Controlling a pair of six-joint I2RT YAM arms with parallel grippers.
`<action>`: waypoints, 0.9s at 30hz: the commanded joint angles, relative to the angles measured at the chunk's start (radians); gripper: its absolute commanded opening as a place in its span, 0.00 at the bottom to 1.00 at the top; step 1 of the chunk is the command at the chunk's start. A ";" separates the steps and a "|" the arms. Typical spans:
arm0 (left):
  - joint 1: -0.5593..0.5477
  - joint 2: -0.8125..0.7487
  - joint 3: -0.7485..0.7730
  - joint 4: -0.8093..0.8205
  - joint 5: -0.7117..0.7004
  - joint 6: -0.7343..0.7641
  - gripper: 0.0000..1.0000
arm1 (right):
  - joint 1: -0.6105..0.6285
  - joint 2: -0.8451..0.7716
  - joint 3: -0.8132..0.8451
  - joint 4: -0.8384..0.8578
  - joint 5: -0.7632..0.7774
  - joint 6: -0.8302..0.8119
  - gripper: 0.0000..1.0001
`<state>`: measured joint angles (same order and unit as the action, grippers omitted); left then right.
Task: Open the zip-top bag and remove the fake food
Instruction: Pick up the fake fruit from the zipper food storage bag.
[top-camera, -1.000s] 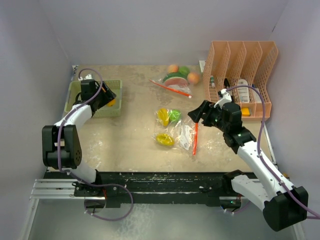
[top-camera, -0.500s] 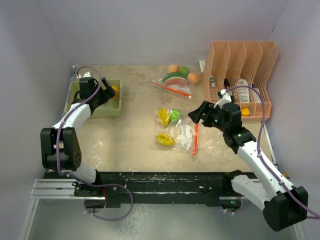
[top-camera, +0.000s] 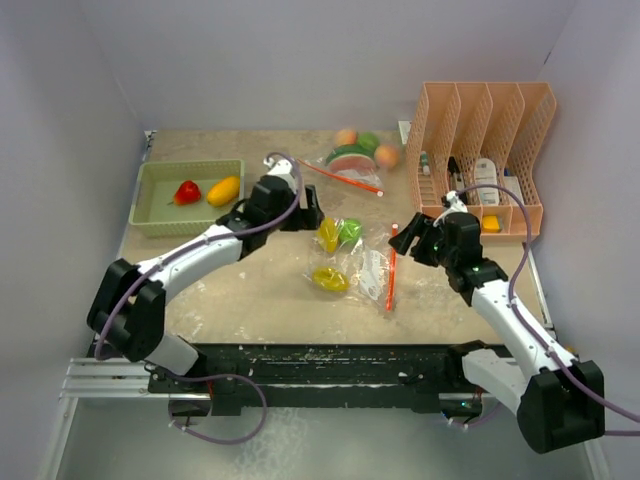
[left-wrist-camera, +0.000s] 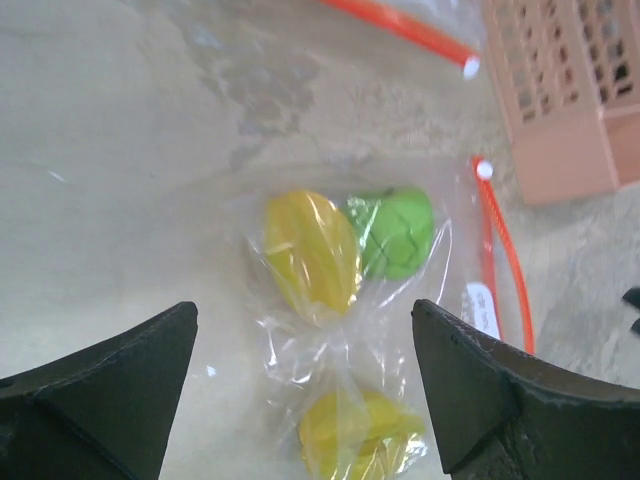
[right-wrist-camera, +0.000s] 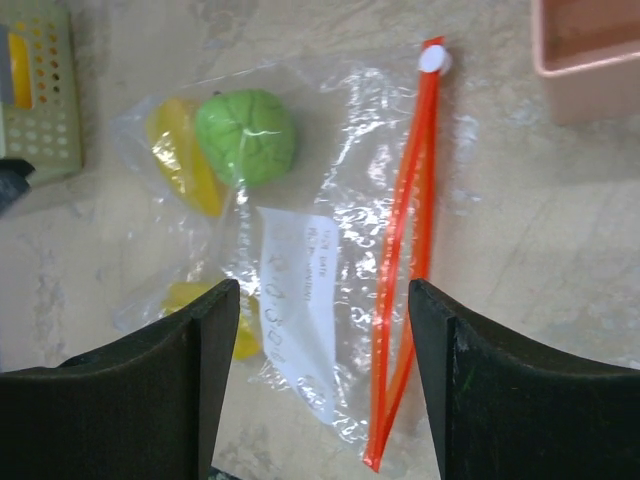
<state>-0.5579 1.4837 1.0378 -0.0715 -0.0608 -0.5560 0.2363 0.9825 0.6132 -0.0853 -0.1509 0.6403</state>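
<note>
After leaving an orange toy (top-camera: 223, 189) in the tray (top-camera: 160, 210) behind, now swung over with left claw (left-wrist-camera: 302, 308) spread wide above the bag (top-camera: 368, 268), ready for the yellow toys (left-wrist-camera: 310, 250) and green toy (left-wrist-camera: 395, 230) still inside; right claw (right-wrist-camera: 323, 290) spread too, above the zip (right-wrist-camera: 405, 280).

The clear bag (top-camera: 368, 268) lies flat mid-table, its orange zip (top-camera: 391, 272) along the right edge; inside, a green fruit (top-camera: 348, 231) touches one of two yellow fruits (top-camera: 327, 234).

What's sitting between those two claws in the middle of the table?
The clear zip-top bag, with green and yellow fake food inside, lies between the left gripper and the right gripper; the top view shows it best.
</note>
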 joint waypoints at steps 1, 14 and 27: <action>-0.082 0.090 -0.038 0.053 -0.037 -0.034 0.90 | -0.068 -0.026 -0.041 -0.022 0.060 0.034 0.68; -0.160 0.206 -0.086 0.139 0.021 -0.066 0.55 | -0.126 0.076 -0.193 0.166 -0.024 0.047 0.04; -0.161 0.264 -0.082 0.158 0.047 -0.052 0.09 | -0.124 0.279 -0.166 0.392 -0.171 -0.018 0.00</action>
<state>-0.7158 1.7435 0.9474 0.0422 -0.0292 -0.6170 0.1158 1.2400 0.4168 0.2058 -0.2489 0.6426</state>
